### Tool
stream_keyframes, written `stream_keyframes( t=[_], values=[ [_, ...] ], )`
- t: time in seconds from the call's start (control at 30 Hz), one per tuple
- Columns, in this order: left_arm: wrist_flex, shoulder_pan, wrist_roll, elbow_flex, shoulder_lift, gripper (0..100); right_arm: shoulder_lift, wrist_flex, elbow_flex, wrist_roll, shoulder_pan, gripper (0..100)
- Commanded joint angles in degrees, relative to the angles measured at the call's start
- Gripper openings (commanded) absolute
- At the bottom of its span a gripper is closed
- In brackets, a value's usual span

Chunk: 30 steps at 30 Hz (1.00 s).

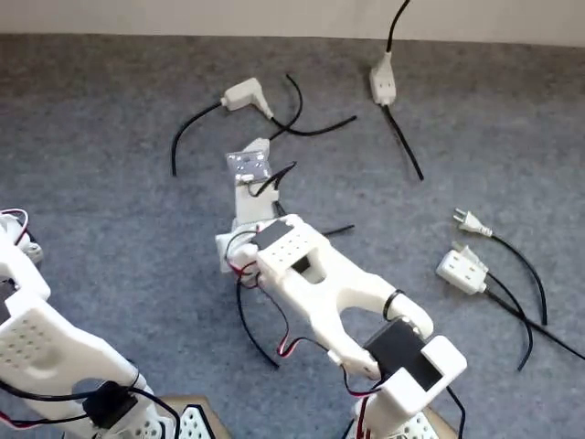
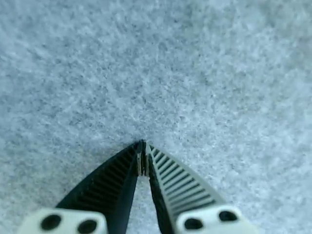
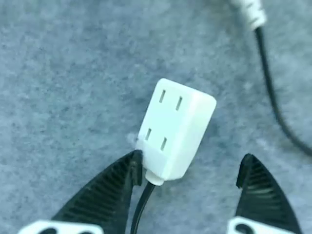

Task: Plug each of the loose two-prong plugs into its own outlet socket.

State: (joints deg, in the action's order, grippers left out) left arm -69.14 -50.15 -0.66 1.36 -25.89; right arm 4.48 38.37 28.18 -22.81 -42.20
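A white outlet socket with two pairs of slots lies on the grey carpet, its black cord leading back between my right gripper's fingers. My right gripper is open around the socket's cord end, with one fingertip touching its side. From above, this socket sits at the tip of the middle arm. A white plug with a black cord lies just beyond it; the high view shows this plug farther back. My left gripper is shut with nothing in it, over bare carpet.
Another white socket lies at the back with cords running off. On the right lie a loose two-prong plug and a white outlet block, both with black cords. The left arm stands at the front left.
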Motion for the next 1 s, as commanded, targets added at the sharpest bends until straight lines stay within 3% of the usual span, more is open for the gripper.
stream_keyframes(
  t=[0.0,0.17,0.4,0.57,0.8,0.97],
  values=[
    [-0.4,1.8,0.2,-1.0,0.2,1,-3.6,1.1,-0.8,3.1,5.0,29.7],
    [-0.4,3.5,0.2,-1.0,0.2,1,-3.8,9.3,-5.1,6.7,8.6,29.7],
    [-0.8,8.2,0.0,-1.1,0.3,1,-15.7,29.0,-25.5,8.8,9.0,29.7],
    [-0.8,10.4,-0.1,-0.9,0.2,1,-26.9,40.8,-36.4,23.5,13.1,29.6],
    [-0.8,13.3,-0.2,-0.8,0.2,1,-27.7,52.5,-36.1,42.2,33.5,29.6],
    [-0.8,13.9,-0.2,-0.8,0.2,1,-22.4,53.1,-30.1,56.3,44.9,29.6]
  ],
)
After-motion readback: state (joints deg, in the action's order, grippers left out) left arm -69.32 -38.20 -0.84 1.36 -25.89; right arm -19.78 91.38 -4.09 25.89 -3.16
